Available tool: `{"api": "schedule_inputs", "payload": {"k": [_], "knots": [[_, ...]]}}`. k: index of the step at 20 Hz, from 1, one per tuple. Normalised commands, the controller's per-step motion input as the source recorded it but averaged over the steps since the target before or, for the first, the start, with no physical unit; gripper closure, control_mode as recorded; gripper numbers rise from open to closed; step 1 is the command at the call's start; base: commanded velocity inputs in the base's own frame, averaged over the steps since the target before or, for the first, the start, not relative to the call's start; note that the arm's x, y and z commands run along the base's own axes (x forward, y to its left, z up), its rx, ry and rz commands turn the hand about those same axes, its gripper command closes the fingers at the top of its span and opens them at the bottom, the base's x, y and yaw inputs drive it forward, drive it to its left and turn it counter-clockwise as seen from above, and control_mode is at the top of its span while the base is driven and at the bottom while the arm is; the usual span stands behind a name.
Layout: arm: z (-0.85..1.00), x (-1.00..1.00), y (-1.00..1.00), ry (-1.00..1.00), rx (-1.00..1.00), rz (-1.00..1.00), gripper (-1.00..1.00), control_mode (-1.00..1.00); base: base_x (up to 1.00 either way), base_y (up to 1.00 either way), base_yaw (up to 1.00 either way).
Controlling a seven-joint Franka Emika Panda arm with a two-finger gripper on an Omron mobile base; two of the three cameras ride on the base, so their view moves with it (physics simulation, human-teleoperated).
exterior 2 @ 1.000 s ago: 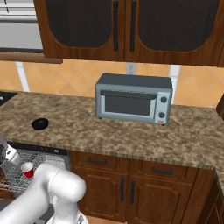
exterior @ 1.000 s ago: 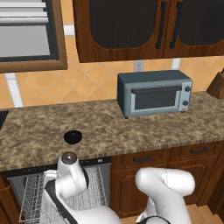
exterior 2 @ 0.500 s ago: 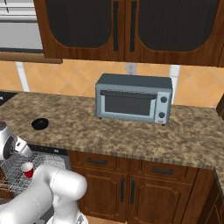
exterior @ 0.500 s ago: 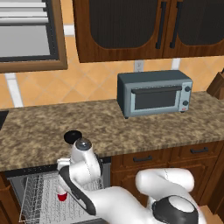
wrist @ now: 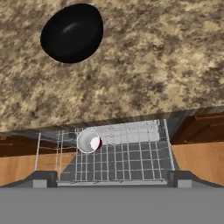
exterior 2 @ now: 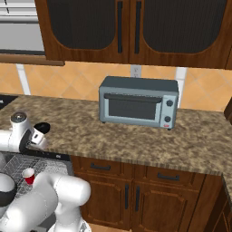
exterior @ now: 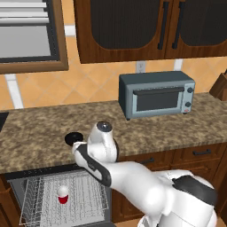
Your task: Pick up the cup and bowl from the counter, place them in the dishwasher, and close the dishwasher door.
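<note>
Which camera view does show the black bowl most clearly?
The hand view: the bowl lies whole and large on the counter, nothing covering it. In the left base view the arm hides part of the bowl. In the right base view the bowl is small and partly behind the arm.

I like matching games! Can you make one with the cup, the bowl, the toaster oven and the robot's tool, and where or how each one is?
Things:
1. cup
2. bowl
3. toaster oven
4. tool

Places or states:
A. on the counter against the back wall
B. open, holding nothing
C. standing in the white rack of the dishwasher
D. on the counter near its front edge, above the dishwasher

Pairs: 1-C, 2-D, 3-A, 4-B
</note>
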Motion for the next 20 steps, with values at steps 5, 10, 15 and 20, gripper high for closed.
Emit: {"api": "schedule_inputs", "payload": {"k": [5, 10, 15, 20], "knots": [[0.30, 0.63, -0.22, 0.11, -0.01, 0.04, -1.00, -1.00, 0.00, 0.00, 0.00], [-0.03, 0.55, -0.09, 0.00, 0.00, 0.06, -1.00, -1.00, 0.00, 0.00, 0.00], [-0.11, 0.54, 0.00, 0.00, -0.02, 0.03, -1.00, -1.00, 0.00, 0.00, 0.00], [-0.05, 0.42, 0.07, 0.00, -0.06, 0.00, -1.00, -1.00, 0.00, 0.00, 0.00]]}}
